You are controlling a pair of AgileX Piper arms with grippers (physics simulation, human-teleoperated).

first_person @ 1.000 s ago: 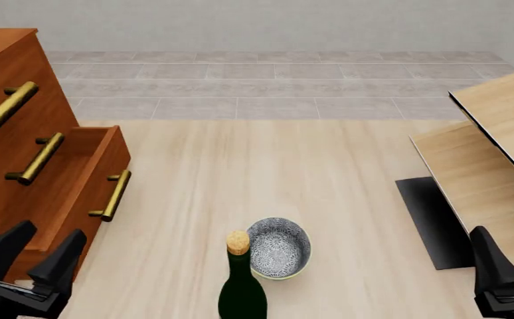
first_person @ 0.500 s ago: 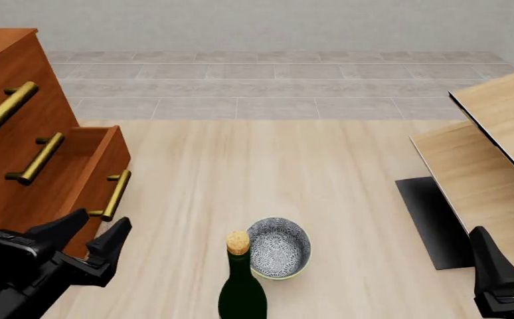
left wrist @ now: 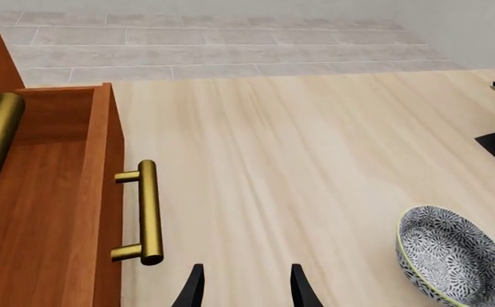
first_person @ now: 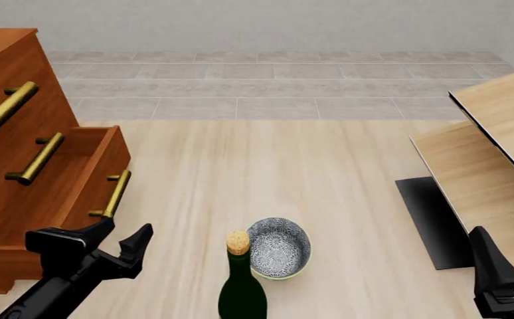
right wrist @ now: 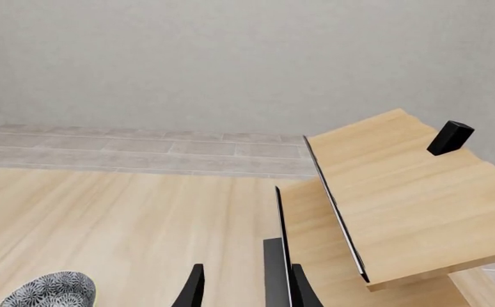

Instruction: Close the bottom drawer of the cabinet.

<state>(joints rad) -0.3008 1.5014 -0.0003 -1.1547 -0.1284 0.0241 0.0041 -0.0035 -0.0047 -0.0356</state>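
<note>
Parts cut off or hidden at this moment.

The cabinet (first_person: 9, 100) is cropped by the front view's left edge, and the bottle (first_person: 241, 289) by its lower edge. Only the tip of the right gripper (first_person: 496, 279) is seen, so its opening cannot be judged there. In the left wrist view the bowl (left wrist: 451, 256) is clipped at the bottom and the drawer (left wrist: 51, 204) at the left.
</note>
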